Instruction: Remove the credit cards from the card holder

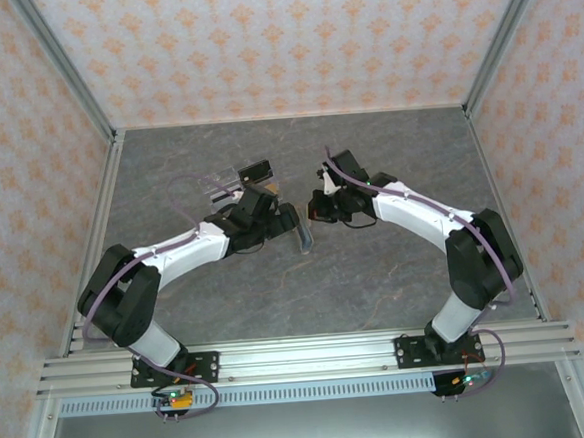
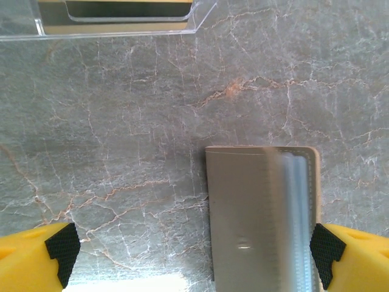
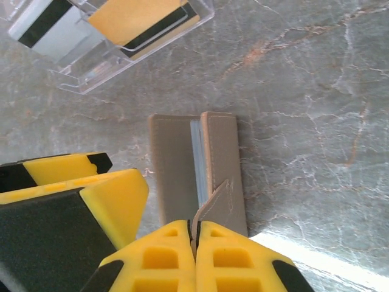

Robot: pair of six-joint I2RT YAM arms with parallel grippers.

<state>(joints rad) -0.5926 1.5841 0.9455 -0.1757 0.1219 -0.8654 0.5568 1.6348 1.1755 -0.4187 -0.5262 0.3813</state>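
Observation:
The card holder (image 3: 176,164) is a thin brownish-grey bifold held up partly open by my right gripper, also seen as card holder (image 2: 249,213) and card holder (image 1: 302,238). A pale blue-white edge shows in the slit between its two flaps; whether that is a credit card I cannot tell. My right gripper (image 3: 196,226) is shut on a corner of the holder's top flap, which curls up between the fingers. My left gripper (image 2: 194,258) stands wide open astride the holder, with its right fingertip (image 2: 328,255) close to the holder's edge. Both grippers meet mid-table: left gripper (image 1: 288,222), right gripper (image 1: 319,209).
A clear plastic tray (image 3: 79,79) lies just beyond the holder, holding a grey-white card with a black stripe (image 3: 48,27) and a tan one (image 3: 137,18). The tray (image 2: 115,27) is also at the top of the left wrist view. The marbled grey table (image 1: 406,271) has walls on three sides.

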